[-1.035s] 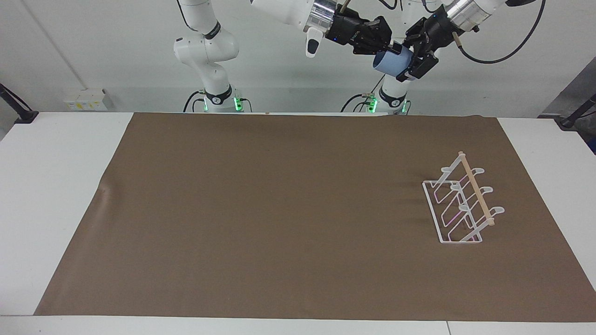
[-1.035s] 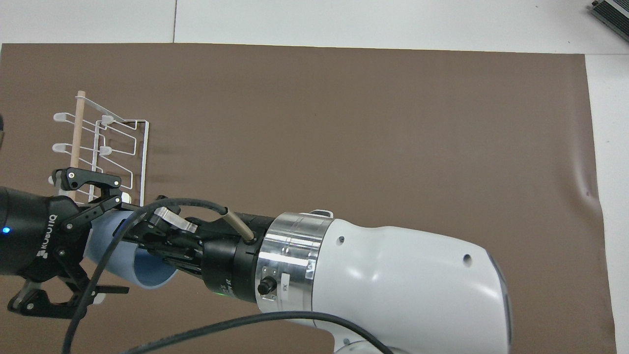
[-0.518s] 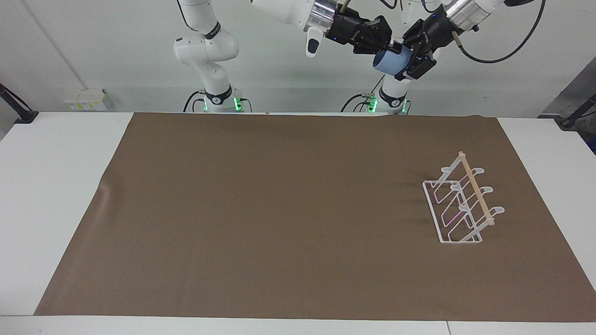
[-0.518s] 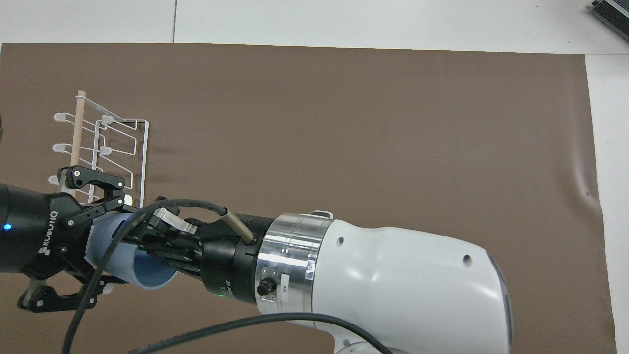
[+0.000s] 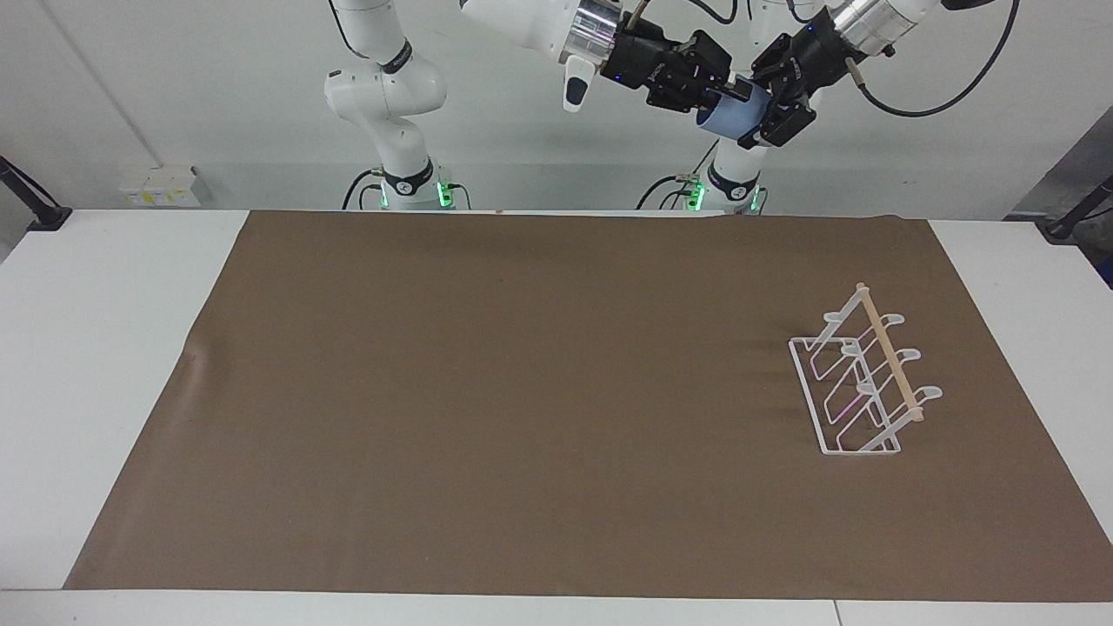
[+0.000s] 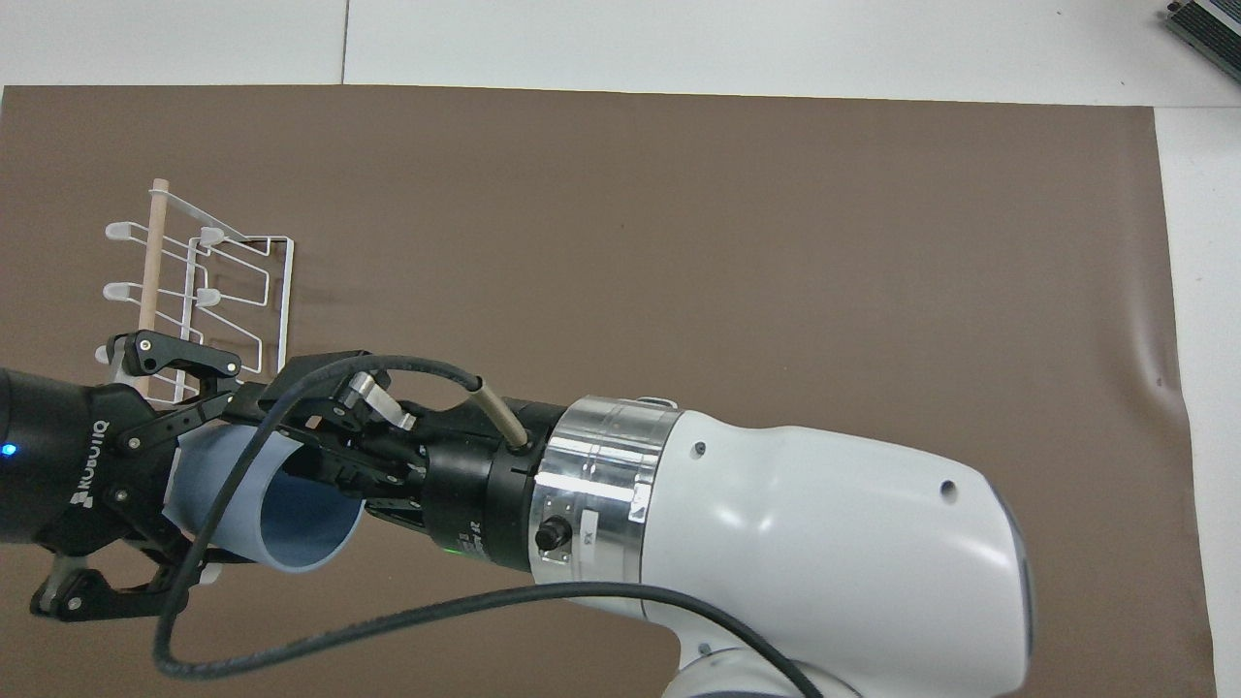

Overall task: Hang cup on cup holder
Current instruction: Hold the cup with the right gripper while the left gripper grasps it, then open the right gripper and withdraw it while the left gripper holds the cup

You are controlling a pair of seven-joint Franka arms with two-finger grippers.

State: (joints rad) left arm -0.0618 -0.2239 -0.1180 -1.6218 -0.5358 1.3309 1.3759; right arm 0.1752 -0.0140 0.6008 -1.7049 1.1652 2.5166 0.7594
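Now, in the facing view, I see both grippers meeting high in the air near the left arm's base, with the cup (image 5: 735, 116) between them. The left gripper (image 5: 765, 122) is clamped on the cup's body; a second ago its fingers stood wide around it, so the handover grip has just been taken. The right gripper (image 5: 715, 87) was pinching the rim; its fingers look to be loosening, but I cannot tell whether they have let go. The cup holder (image 5: 861, 382) stands empty on the brown mat (image 5: 487, 400) toward the left arm's end of the table, well apart from the cup.

From the overhead view, the cup (image 6: 267, 499) lies on its side in the air, mouth toward the right gripper (image 6: 291, 427), the left gripper (image 6: 184, 485) closed across its body. Part of the cup holder (image 6: 228, 291) is covered by the raised hands.

My judgement: the transfer is nearly done, and the left arm can carry the cup to a prong once the right arm backs off.
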